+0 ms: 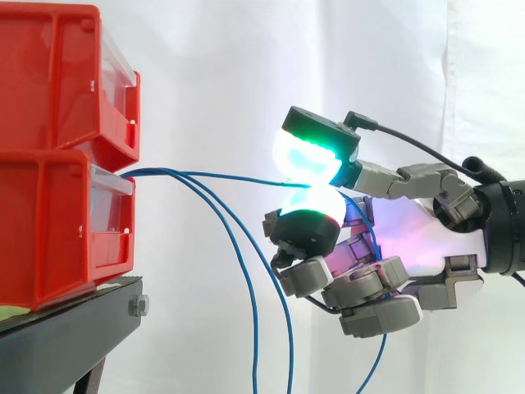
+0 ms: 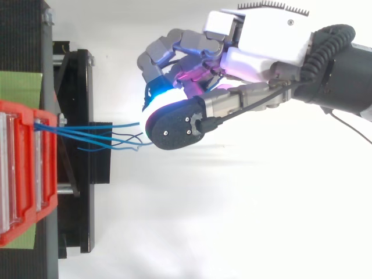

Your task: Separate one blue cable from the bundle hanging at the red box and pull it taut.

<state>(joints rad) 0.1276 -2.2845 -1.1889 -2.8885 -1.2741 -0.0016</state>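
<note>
Several thin blue cables leave the front of the lower red bin. One blue cable runs almost level and straight from the bin to my hand, about a bin's width to the right. Two green-glowing fingertips are pinched on it, and the other fingers are curled below. Its free end drops under the hand. The other cables sag in arcs and hang down between bin and hand. In the top view the cables fan out toward the hand.
A second red bin is stacked on the lower one. Both rest on a black stand at the left. A white curtain hangs behind.
</note>
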